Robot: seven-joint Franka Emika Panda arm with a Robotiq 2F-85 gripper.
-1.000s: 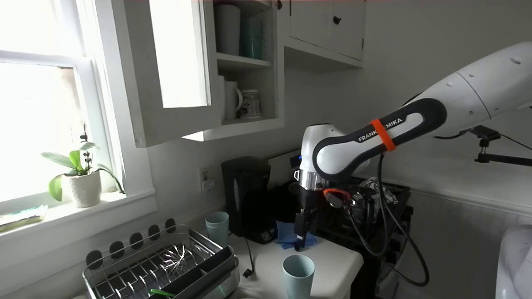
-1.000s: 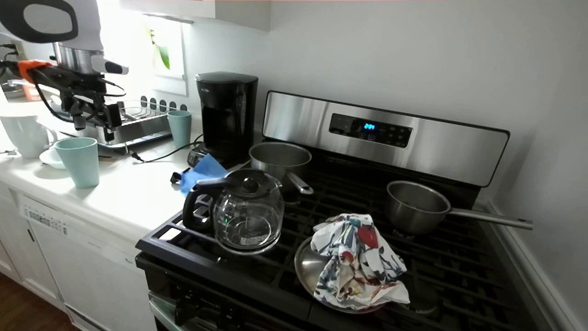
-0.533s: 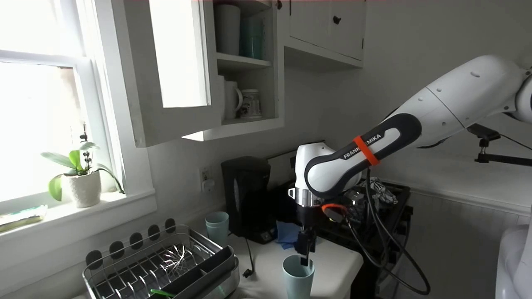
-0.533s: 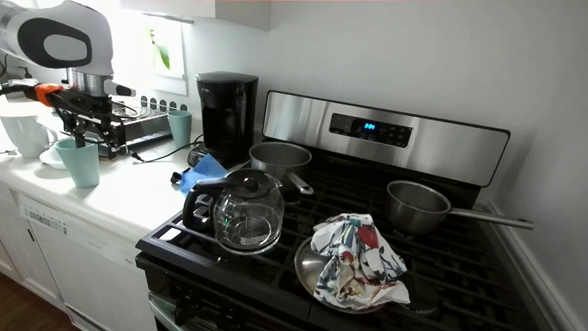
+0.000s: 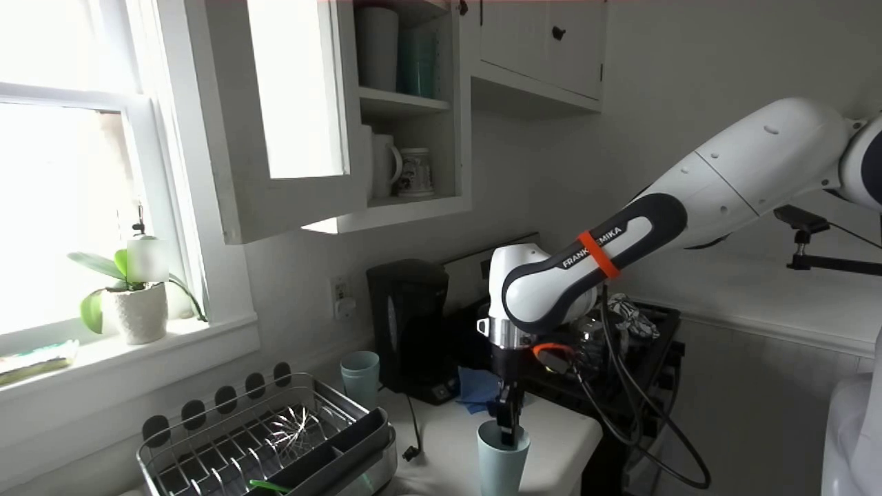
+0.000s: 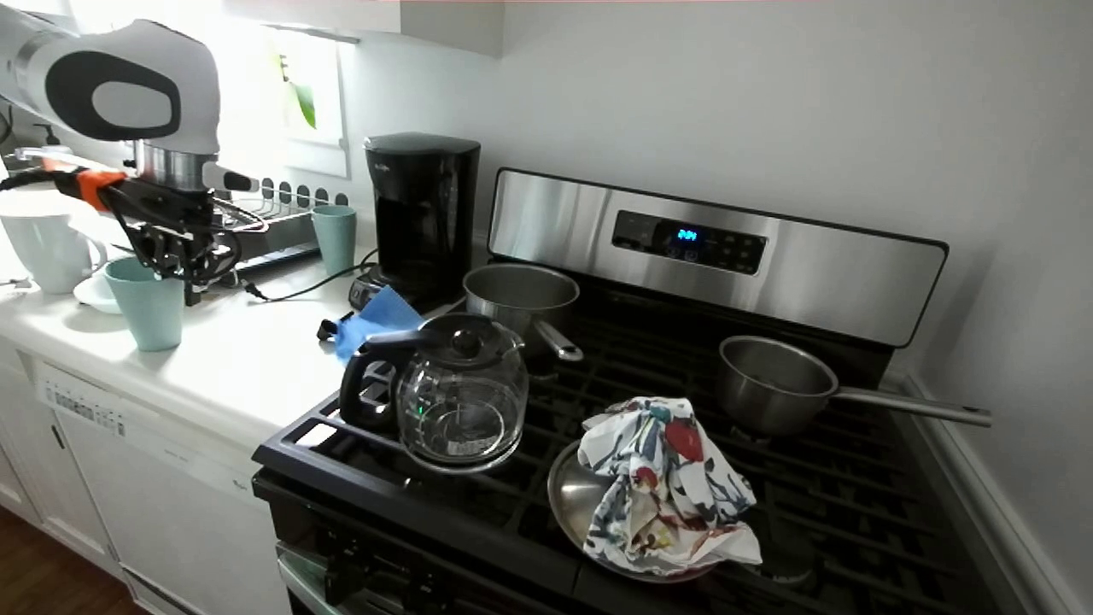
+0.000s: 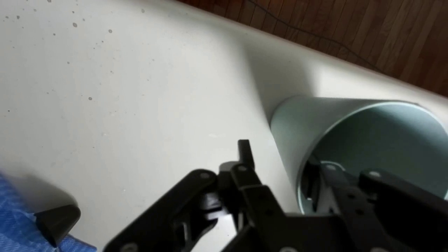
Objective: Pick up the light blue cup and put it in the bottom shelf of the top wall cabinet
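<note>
Since the earlier frame, the fingers (image 7: 246, 154) have been lowered and the light blue cup (image 5: 502, 470) slightly shifted. Near the counter's front edge (image 7: 210, 22), the cup's wall is straddled by parted fingers, one inside.

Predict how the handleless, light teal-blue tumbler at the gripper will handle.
The tumbler is probably stiff: its rim looks evenly round. That rim is thin, suggesting lightness. The base is narrower than the rim, so a nudge might tip it.
</note>
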